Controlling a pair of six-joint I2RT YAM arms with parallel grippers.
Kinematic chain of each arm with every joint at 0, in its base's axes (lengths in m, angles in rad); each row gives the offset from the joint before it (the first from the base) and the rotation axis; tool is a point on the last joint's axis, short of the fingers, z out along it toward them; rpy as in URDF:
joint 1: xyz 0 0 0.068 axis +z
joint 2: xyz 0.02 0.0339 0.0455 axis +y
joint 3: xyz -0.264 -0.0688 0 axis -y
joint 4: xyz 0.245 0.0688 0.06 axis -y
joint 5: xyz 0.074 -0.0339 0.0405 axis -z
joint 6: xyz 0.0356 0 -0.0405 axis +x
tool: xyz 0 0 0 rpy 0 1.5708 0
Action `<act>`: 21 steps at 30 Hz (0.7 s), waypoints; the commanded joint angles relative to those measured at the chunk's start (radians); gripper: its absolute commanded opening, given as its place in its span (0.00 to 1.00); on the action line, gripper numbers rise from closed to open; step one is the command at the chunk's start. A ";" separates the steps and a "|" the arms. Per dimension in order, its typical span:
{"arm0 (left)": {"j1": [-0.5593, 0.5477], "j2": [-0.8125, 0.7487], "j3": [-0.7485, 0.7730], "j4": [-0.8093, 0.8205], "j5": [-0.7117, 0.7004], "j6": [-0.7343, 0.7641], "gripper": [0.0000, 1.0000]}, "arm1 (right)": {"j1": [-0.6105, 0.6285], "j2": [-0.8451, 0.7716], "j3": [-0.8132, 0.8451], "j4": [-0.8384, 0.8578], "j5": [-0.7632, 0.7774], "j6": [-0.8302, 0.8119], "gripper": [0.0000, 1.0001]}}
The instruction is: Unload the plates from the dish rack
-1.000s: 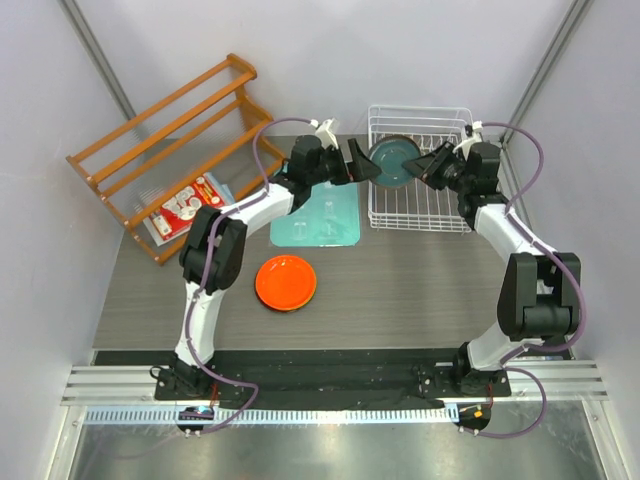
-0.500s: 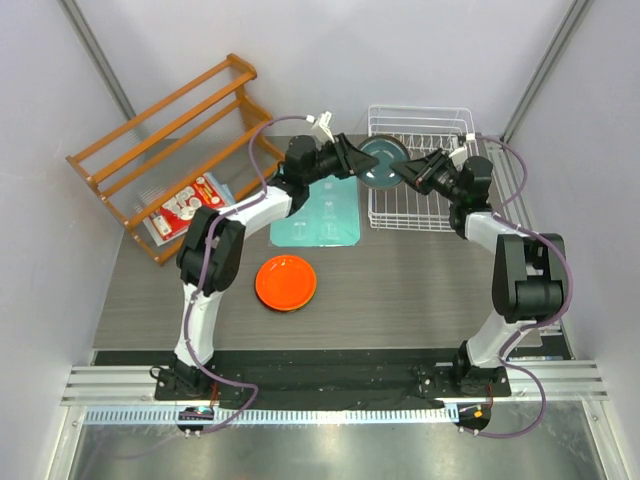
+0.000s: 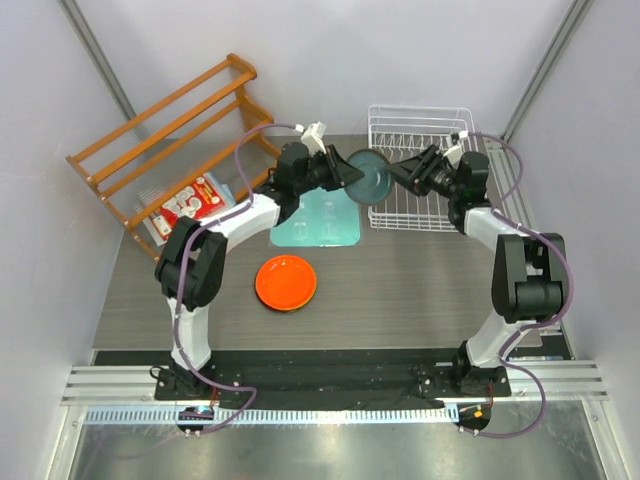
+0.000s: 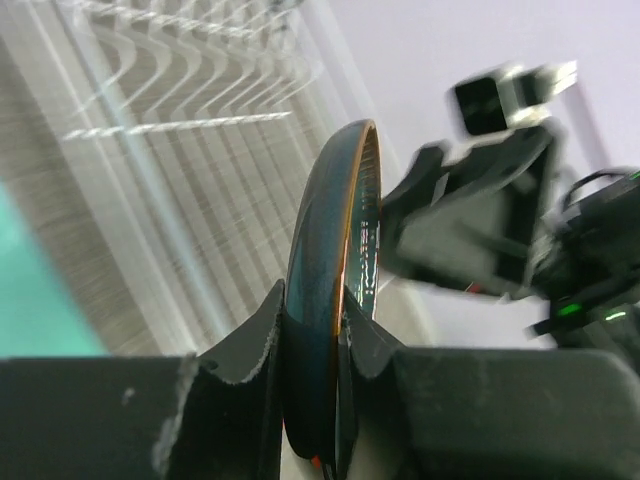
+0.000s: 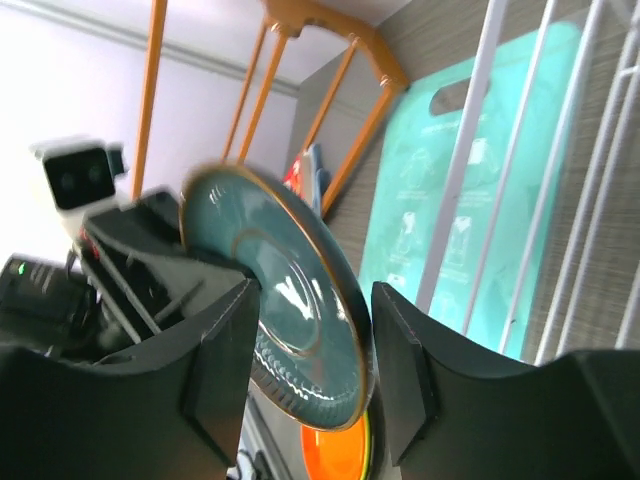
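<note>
A dark teal-blue plate [image 3: 372,177] hangs on edge over the left rim of the white wire dish rack [image 3: 420,195], between both grippers. My left gripper [image 3: 352,172] is shut on its rim; in the left wrist view the plate [image 4: 325,220] is pinched tight between the fingers of that gripper [image 4: 312,305]. My right gripper [image 3: 398,170] is open: in the right wrist view its fingers [image 5: 400,350] stand apart on either side of the plate [image 5: 290,300], with gaps. An orange plate [image 3: 286,282] lies flat on the table. A flat red and white package lies under the wooden rack.
A flat teal board [image 3: 315,218] lies just left of the dish rack, below the left gripper. An orange-brown wooden slatted rack [image 3: 165,150] stands at the back left. Grey walls close in on both sides.
The left gripper has shut on the teal plate's rim and the right gripper has opened off it. The plate has shifted left, from inside the rack to its left edge.
</note>
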 commanded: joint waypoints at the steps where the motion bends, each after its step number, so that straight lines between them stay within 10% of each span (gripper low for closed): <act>1: 0.013 -0.190 -0.090 -0.227 -0.196 0.246 0.00 | -0.026 -0.078 0.126 -0.157 0.075 -0.197 0.55; 6: 0.025 -0.387 -0.312 -0.318 -0.304 0.294 0.00 | -0.043 -0.118 0.216 -0.429 0.194 -0.395 0.61; 21: 0.022 -0.933 -0.819 -0.434 -0.370 0.125 0.00 | -0.097 -0.118 0.206 -0.477 0.239 -0.447 0.57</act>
